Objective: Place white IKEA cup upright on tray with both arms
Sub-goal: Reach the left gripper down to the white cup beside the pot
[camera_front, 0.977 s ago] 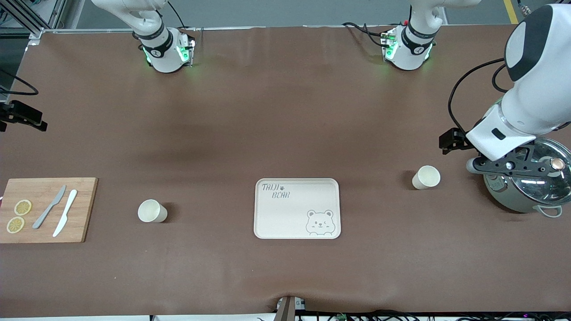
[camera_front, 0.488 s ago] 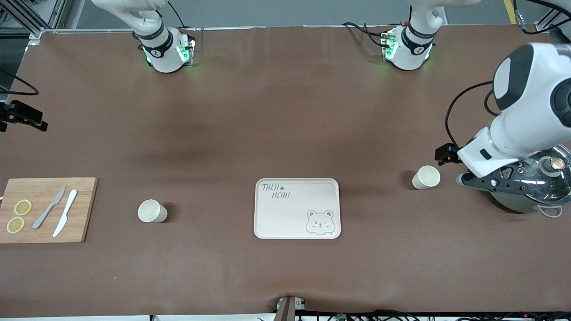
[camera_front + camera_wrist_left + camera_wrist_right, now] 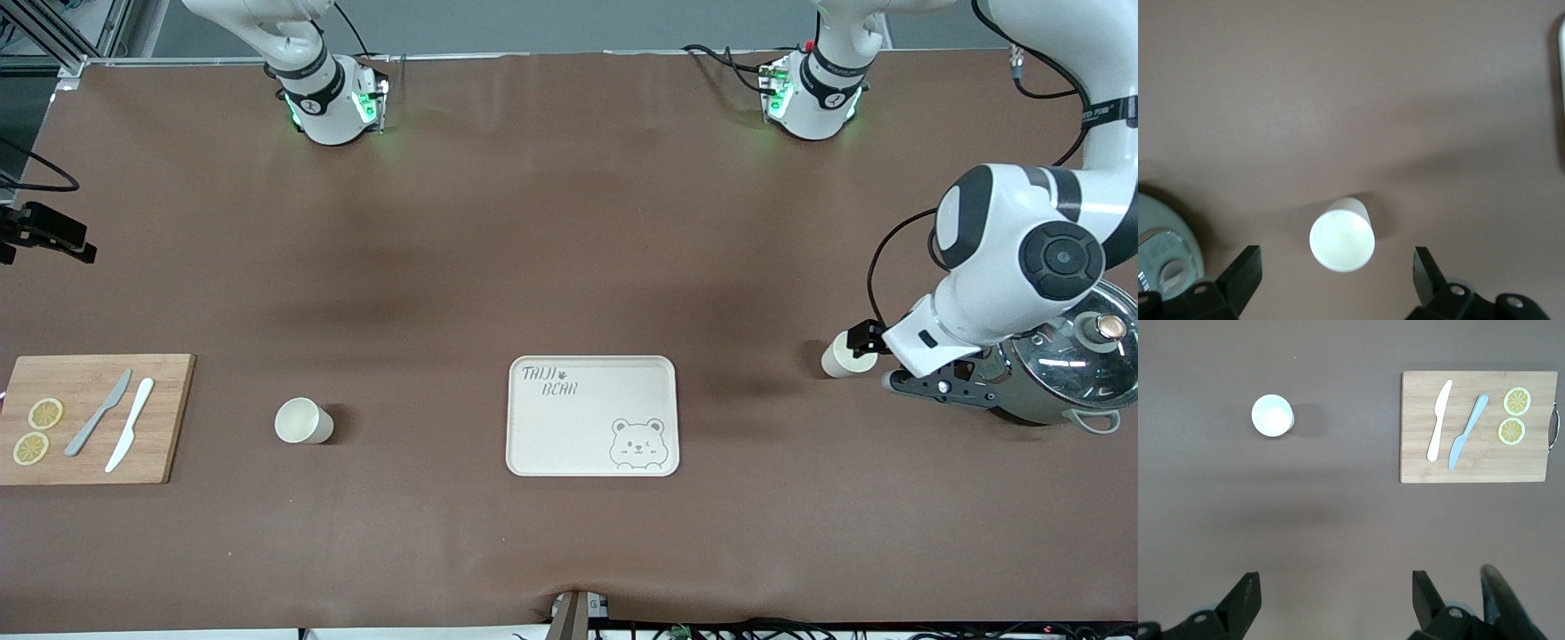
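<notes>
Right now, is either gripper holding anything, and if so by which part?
Nothing is held. The left gripper hangs open over the cup beside the pot, not touching it. The right gripper is open over bare table.

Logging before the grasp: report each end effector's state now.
Left end effector: open, empty, over the cup beside the pot.
Right end effector: open, empty, high over bare table away from the other cup.

A brown mat point(image 3: 551, 222) covers the whole table (faintly creased); a grey floor point(image 3: 578, 22) shows past its edge.
</notes>
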`<state>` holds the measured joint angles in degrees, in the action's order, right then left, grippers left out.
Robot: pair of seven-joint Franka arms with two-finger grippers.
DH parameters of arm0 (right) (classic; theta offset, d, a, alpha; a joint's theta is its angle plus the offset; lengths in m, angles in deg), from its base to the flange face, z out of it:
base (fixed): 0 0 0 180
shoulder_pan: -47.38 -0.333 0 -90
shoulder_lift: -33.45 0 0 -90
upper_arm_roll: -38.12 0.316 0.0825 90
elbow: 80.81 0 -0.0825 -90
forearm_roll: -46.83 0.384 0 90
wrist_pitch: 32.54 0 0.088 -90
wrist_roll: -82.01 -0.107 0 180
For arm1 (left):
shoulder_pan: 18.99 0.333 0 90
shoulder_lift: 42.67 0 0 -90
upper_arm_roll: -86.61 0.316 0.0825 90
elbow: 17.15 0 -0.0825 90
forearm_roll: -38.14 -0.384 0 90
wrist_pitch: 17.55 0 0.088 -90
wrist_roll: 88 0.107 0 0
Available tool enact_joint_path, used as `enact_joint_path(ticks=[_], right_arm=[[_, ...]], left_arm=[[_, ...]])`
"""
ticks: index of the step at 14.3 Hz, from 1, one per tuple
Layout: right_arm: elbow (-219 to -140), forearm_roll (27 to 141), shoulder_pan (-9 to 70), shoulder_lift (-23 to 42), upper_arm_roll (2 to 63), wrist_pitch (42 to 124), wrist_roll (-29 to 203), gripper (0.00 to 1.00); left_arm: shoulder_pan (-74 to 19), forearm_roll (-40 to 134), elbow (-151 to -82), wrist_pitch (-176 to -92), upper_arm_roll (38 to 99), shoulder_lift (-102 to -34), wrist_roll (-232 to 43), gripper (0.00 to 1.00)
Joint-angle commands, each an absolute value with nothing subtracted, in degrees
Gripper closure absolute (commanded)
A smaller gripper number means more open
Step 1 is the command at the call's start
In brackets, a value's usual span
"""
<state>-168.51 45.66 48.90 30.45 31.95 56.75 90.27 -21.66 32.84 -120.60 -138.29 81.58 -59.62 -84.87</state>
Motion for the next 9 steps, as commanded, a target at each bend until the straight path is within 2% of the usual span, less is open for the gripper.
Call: enact_joint_path(ticks=[1,5,9], right_arm=[[-168.09,44.98,49.14,30.90,32.58,56.84,89.39,0.00],[-167.47,44.98,49.49,30.73,32.58,56.75,89.56,0.00],[-167.38,44.90,49.14,30.72,32.58,57.71,89.48,0.00]], left_arm=[[-20.30,32.60,-128.40,-147.34,80.81,-57.96,-83.96,0.00],[-17.41,31.98,-134.56,-157.11,80.81,-59.71,-81.86,0.00],[-13.64,31.90,-136.68,-160.90,80.72,-60.77,-77.63,0.00]])
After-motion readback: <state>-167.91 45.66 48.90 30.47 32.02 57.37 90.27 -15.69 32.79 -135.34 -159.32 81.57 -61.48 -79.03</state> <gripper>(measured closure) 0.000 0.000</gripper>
